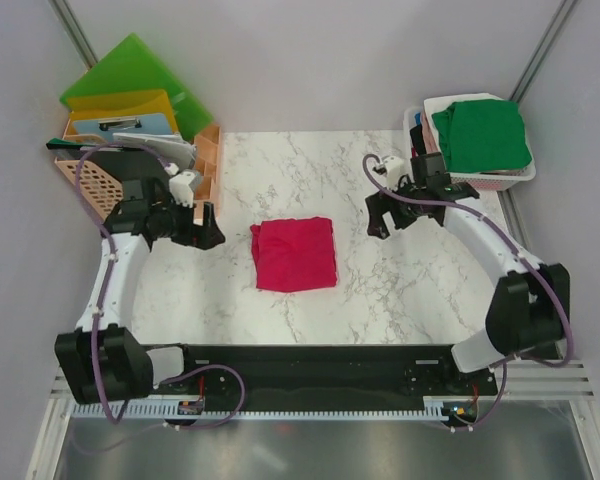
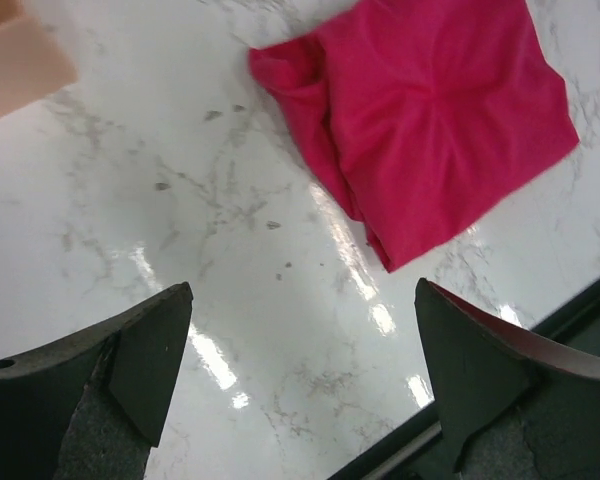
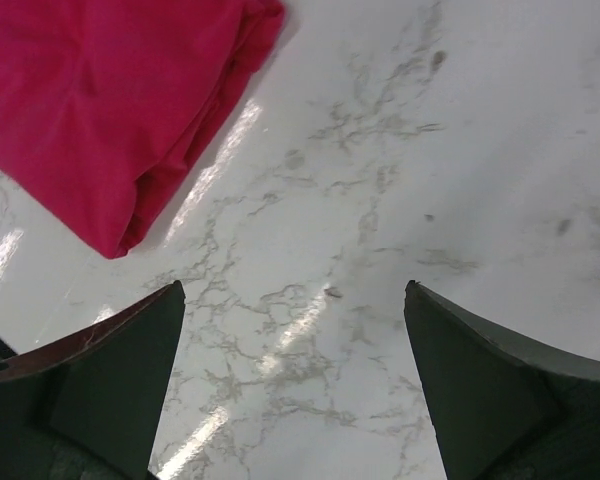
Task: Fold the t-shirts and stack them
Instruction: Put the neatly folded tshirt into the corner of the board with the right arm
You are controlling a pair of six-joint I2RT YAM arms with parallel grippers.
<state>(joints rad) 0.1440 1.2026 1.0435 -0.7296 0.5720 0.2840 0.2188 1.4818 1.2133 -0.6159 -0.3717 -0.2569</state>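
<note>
Lying folded into a rough square on the marble table (image 1: 280,160), the crimson-pink t-shirt (image 1: 294,254) sits between the two grippers, touched by neither. From the left gripper (image 2: 302,292) it is ahead of the fingertips and off to their right; from the right gripper (image 3: 292,292) it is ahead and off to the left. Both grippers have their jaws spread wide with nothing between them, hovering above bare tabletop.

The shirt looks light, limp and several layers thick — it should sag wherever it is not supported, and a grip on the top layer alone would likely peel the fold open. The glossy surface may also let the bundle slide when nudged. The bunched, rounded edge on the side towards the left gripper seems the best purchase, since all layers meet there; a pinch at each end of one edge, one gripper apiece, would probably keep the fold together in a lift.

Beyond the right gripper, a green t-shirt (image 1: 480,135) rests folded in a basket (image 1: 510,178) — plausibly the stack.
</note>
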